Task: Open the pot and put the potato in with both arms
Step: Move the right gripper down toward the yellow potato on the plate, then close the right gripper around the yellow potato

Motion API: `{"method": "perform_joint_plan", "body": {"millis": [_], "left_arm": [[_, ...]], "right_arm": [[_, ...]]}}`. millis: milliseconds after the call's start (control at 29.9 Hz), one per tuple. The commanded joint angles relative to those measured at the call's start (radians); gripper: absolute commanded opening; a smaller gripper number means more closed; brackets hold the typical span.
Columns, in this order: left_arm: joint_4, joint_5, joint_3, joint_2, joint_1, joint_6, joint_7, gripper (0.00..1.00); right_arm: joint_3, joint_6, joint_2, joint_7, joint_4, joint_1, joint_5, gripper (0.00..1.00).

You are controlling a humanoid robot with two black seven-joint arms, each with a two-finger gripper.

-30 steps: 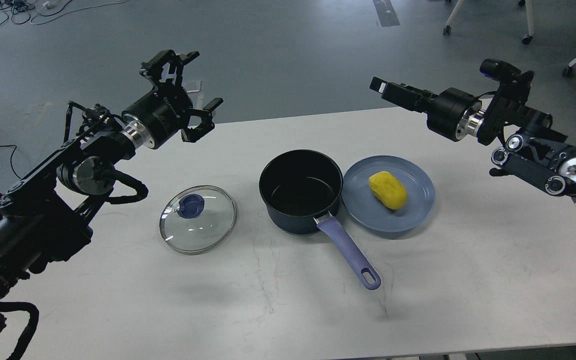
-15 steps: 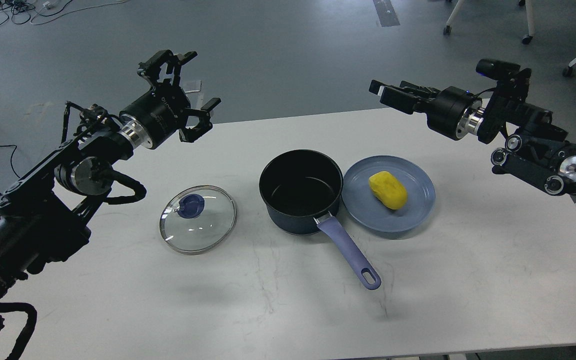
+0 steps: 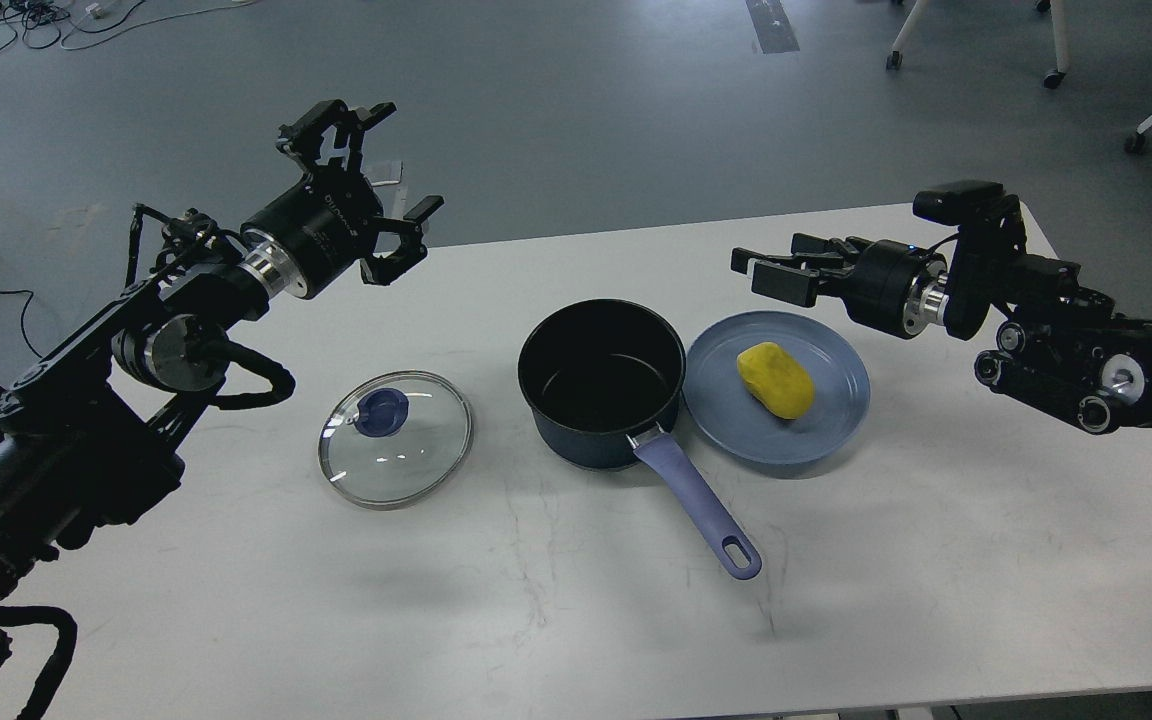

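The dark navy pot stands open mid-table, its lavender handle pointing toward me and right. The glass lid with a blue knob lies flat on the table left of the pot. The yellow potato lies on a blue plate right of the pot. My left gripper is open and empty, raised above the table's far left edge. My right gripper is open and empty, hovering above the plate's far rim, just beyond the potato.
The white table ends close behind both grippers and at the right by my right arm. Grey floor lies beyond, with cables at the far left and chair legs on castors at the far right.
My right arm has come down and toward me, bringing its gripper lower above the plate's far rim. The left arm has barely moved.
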Motion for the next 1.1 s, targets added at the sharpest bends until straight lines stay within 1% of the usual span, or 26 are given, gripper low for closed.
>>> {"method": "perform_joint_plan", "body": {"millis": [0,100,467,701,735,801,835,868,935,968,1002,1035,1069], "left_arm": [[-0.003,-0.002,-0.002,0.000,0.004,0.000,-0.004,0.98],[-0.006,-0.002,-0.002,0.000,0.004,0.000,-0.013,0.98],[-0.014,-0.003,-0.005,-0.001,0.019,0.000,-0.018,0.98],[-0.020,-0.003,-0.005,0.002,0.021,0.000,-0.018,0.98],[-0.020,-0.003,-0.004,0.002,0.021,0.000,-0.018,0.98],[-0.020,-0.003,-0.004,0.002,0.027,0.000,-0.018,0.98],[-0.020,-0.003,-0.004,0.002,0.028,0.000,-0.018,0.98],[-0.020,-0.003,-0.004,0.002,0.028,0.000,-0.018,0.98],[-0.020,-0.003,-0.005,0.002,0.028,0.000,-0.018,0.98],[-0.020,-0.003,-0.005,0.002,0.028,0.000,-0.018,0.98],[-0.020,-0.003,-0.004,0.002,0.028,0.002,-0.018,0.98],[-0.021,-0.003,-0.004,0.000,0.030,0.005,-0.018,0.98],[-0.021,-0.003,-0.004,0.000,0.030,0.006,-0.018,0.98]], "right_arm": [[-0.044,0.000,0.001,-0.002,-0.010,-0.009,0.000,1.00],[-0.091,0.000,0.022,-0.002,-0.030,-0.009,0.000,1.00],[-0.176,0.001,0.064,0.003,-0.046,-0.014,0.000,1.00],[-0.206,0.001,0.069,0.009,-0.075,-0.018,0.000,1.00],[-0.206,0.001,0.070,0.009,-0.075,-0.022,0.000,0.99],[-0.208,0.001,0.073,0.009,-0.076,-0.026,0.000,0.93],[-0.211,0.000,0.076,0.011,-0.081,-0.034,0.000,0.86],[-0.211,0.000,0.076,0.011,-0.081,-0.034,0.000,0.86],[-0.213,-0.002,0.079,0.024,-0.082,-0.043,0.000,0.72],[-0.213,-0.003,0.079,0.031,-0.082,-0.045,0.000,0.70],[-0.213,-0.008,0.081,0.041,-0.084,-0.048,0.000,0.65],[-0.216,-0.018,0.082,0.042,-0.090,-0.054,0.000,0.63],[-0.216,-0.023,0.085,0.042,-0.095,-0.057,0.000,0.63]]}}
